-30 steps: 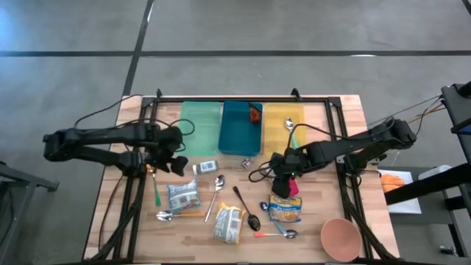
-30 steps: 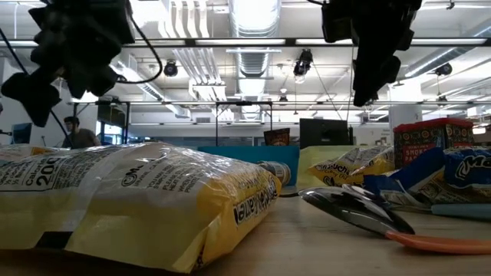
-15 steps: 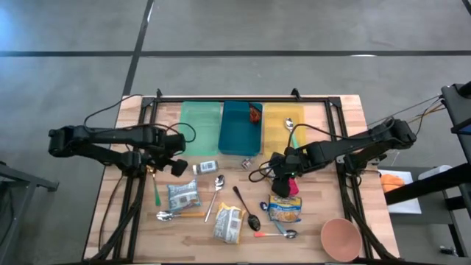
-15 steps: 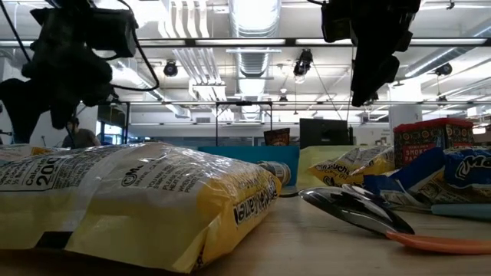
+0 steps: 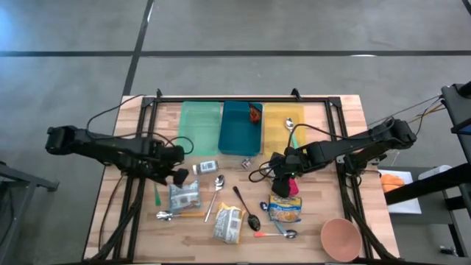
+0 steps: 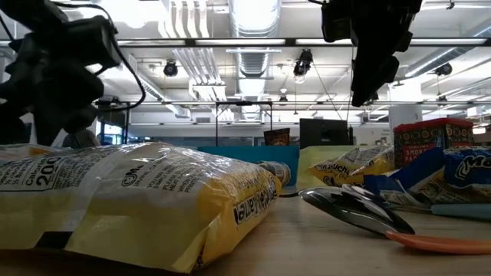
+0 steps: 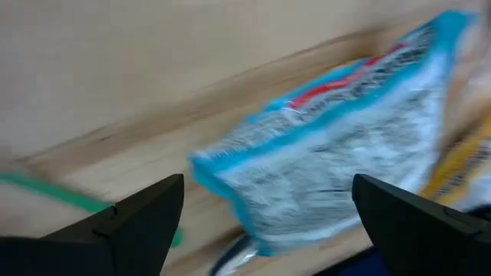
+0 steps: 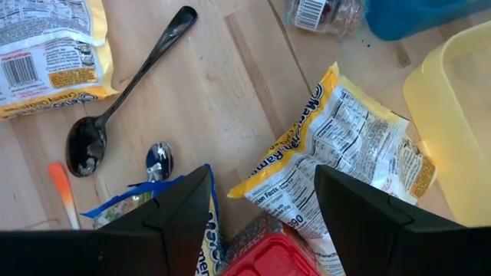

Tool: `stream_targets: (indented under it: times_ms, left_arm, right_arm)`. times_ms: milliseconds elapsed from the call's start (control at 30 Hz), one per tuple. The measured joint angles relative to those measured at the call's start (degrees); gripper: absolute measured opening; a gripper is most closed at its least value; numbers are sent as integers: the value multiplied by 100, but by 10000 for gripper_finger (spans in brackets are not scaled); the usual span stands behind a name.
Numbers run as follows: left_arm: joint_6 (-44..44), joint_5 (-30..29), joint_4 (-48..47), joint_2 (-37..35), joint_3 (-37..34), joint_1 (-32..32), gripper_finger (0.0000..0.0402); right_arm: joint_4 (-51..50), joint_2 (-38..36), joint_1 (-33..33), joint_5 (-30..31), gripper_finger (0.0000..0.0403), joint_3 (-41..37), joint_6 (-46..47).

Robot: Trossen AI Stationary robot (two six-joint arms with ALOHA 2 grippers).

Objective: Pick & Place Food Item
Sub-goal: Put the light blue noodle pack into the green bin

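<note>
- The left gripper (image 5: 176, 174) hung low over the left half of the table (image 5: 346, 121), its two fingers (image 7: 138, 222) spread wide with nothing between them.
- Just ahead of it, toward the near edge, lay the blue-and-white food packet (image 5: 182, 196), flat on the wood. In the left wrist view the same packet (image 7: 337, 165) filled the gap between the fingers, its blue-trimmed long edge toward the camera.
- From above, the packet's long axis ran roughly from left to right, slightly tilted, one long side facing the gripper.
- A green strip (image 5: 156, 193) lay just to the packet's left, and a spoon with an orange stick (image 5: 176, 215) lay just beyond its near side.
- A small white-capped bottle (image 5: 208, 167) sat beside the left gripper, on its right.
- The right gripper (image 5: 283, 171) hovered mid-table with its fingers (image 8: 173, 222) parted and empty, above a yellow ramen packet (image 8: 337, 161) and a red box (image 8: 268, 257).
- A black spoon (image 8: 126, 84) lay near it, and a blue-and-yellow bag (image 5: 284, 209) lay closer to the near edge.
- Along the far edge stood a green tray (image 5: 200, 126), a blue tray (image 5: 237, 132) and a yellow tray (image 5: 278, 121), side by side.
- A yellow bag (image 5: 229, 223) and a pink bowl (image 5: 340, 237) sat near the front edge.
</note>
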Motion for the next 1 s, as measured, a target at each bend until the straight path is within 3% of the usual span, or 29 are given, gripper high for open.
stream_targets:
  times_ms: [267, 667, 800, 1000]
  left_arm:
    - [-102, 316, 300, -58, -378, -2, 385]
    - [-245, 497, 1511, -60, -871, -2, 376]
    - [-130, 497, 1521, -60, -871, -2, 334]
    - [-97, 497, 1520, -60, -871, -2, 236]
  right_arm:
    - [11, 0, 0, -1, 231, -2, 5]
    - [22, 0, 0, -4, 231, -2, 5]
    - [28, 0, -1, -4, 231, -2, 3]
    - [46, 0, -1, -4, 231, -4, -22]
